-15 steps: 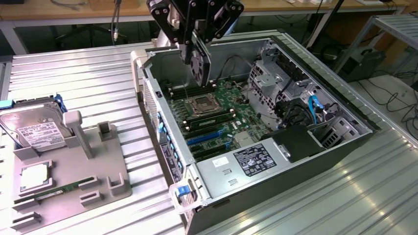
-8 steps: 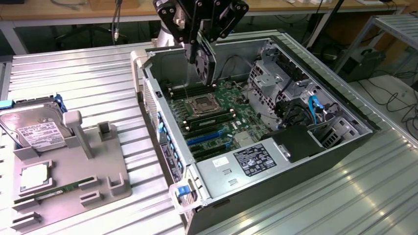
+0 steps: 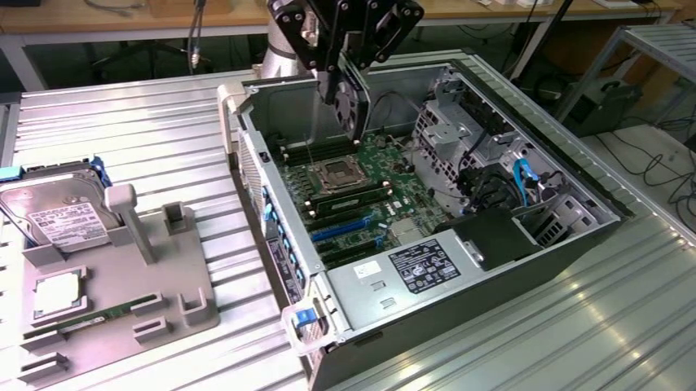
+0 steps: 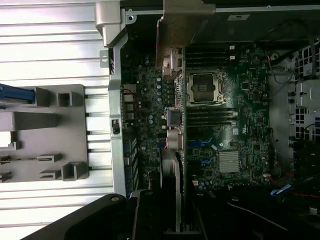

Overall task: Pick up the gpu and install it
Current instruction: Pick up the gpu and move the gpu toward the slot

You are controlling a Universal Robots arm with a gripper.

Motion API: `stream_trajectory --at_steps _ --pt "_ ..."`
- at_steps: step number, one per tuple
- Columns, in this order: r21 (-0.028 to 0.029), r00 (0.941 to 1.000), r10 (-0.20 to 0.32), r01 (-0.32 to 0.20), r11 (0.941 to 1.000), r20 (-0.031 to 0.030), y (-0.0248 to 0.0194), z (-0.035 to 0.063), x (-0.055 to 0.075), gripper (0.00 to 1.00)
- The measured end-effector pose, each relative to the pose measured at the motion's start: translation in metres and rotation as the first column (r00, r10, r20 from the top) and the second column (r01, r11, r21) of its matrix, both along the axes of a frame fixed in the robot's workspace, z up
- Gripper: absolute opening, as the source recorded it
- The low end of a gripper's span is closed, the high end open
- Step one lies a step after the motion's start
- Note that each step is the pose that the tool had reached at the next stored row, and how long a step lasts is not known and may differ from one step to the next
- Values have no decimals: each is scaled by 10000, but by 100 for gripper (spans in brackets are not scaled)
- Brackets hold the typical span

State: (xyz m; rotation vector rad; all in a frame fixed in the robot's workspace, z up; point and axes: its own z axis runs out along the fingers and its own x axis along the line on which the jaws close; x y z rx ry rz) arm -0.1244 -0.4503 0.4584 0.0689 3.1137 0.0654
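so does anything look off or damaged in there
nothing stands out, no visible damage or spills. the gpu hangs on edge in the gripper above the motherboard, not yet in a slot

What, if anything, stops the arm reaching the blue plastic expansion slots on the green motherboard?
Likely nothing. The grey metal case stands open, and the blue slots lie bare on the motherboard below the gripper, which holds the flat black gpu card upright. Blue cables sit to the exterior view's right.
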Motion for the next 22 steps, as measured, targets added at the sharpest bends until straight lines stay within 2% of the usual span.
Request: stream_trajectory --at_steps 22 --pt "0 10000 0 0 10000 -1 0 0 339 28"
